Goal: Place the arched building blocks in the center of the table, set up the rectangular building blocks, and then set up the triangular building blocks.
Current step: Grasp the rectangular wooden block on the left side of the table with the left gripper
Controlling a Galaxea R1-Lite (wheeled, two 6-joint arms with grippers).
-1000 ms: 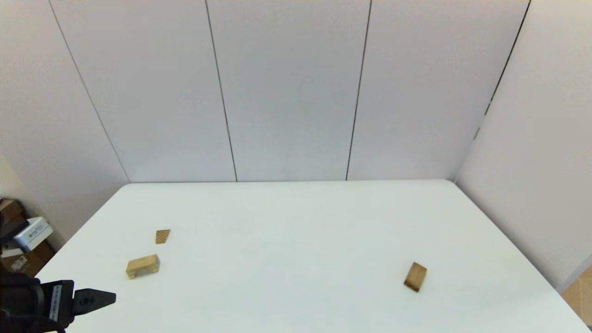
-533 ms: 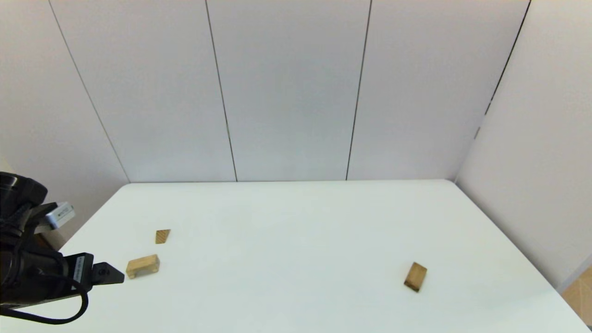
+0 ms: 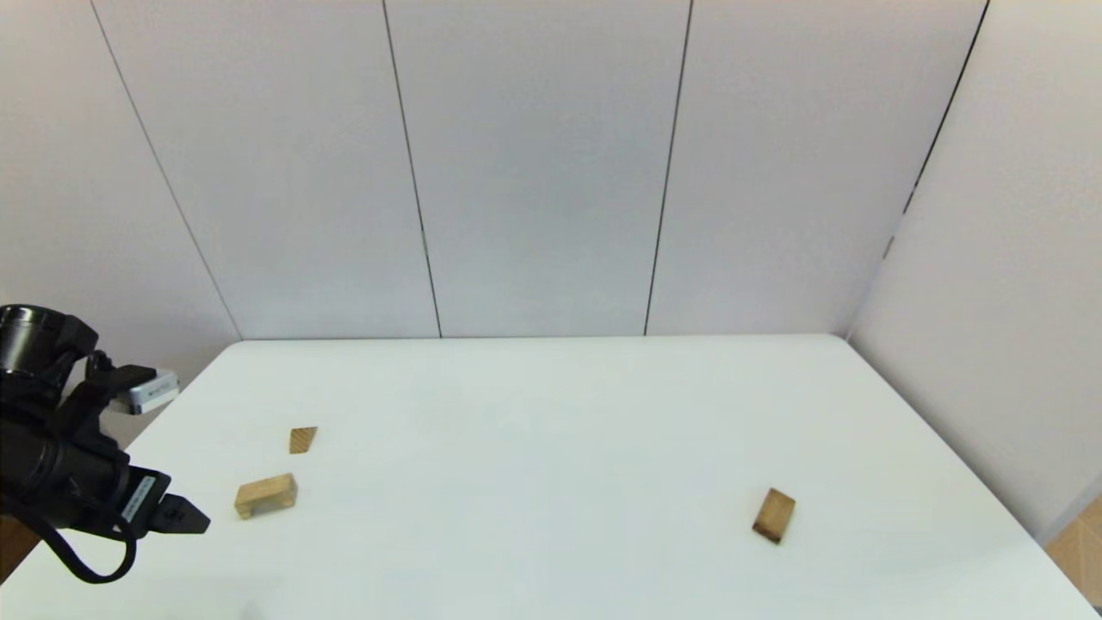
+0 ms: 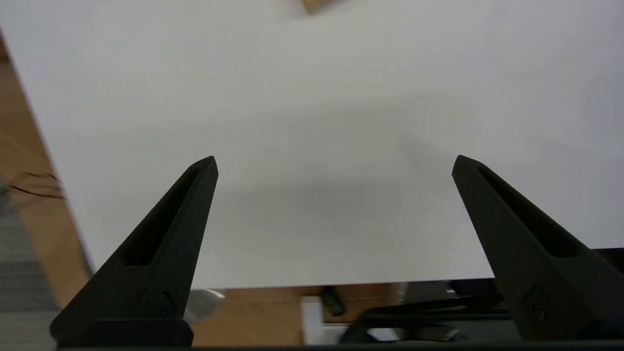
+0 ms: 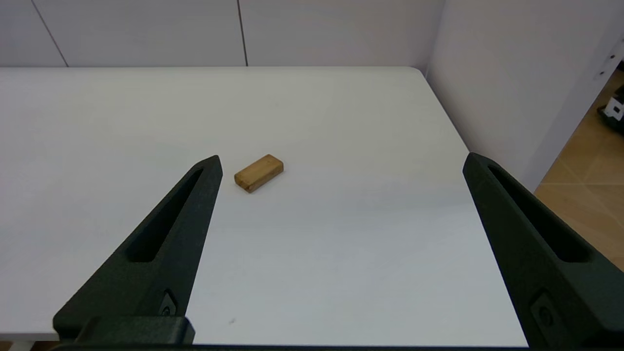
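The pale arched block (image 3: 266, 496) lies on the white table (image 3: 551, 405) at the near left, with the small triangular block (image 3: 302, 440) just behind it. At the near right lies the darker rectangular block (image 3: 773, 515). My left gripper (image 3: 191, 519) hovers over the table's left edge, a short way left of the arched block. In the left wrist view this gripper (image 4: 335, 163) is open and empty, and a sliver of a wooden block (image 4: 319, 4) shows beyond it. My right gripper (image 5: 343, 160) is open and empty, well back from the rectangular block (image 5: 259, 172). It is out of the head view.
White wall panels (image 3: 534, 172) close off the table's far side and right side. Wooden floor (image 4: 29, 195) shows past the table's left edge, and more floor (image 5: 590, 175) shows off its right side.
My left arm has moved at the table's left edge, and its fingertips came closer to the arched block and then drew back slightly. The blocks have not moved.
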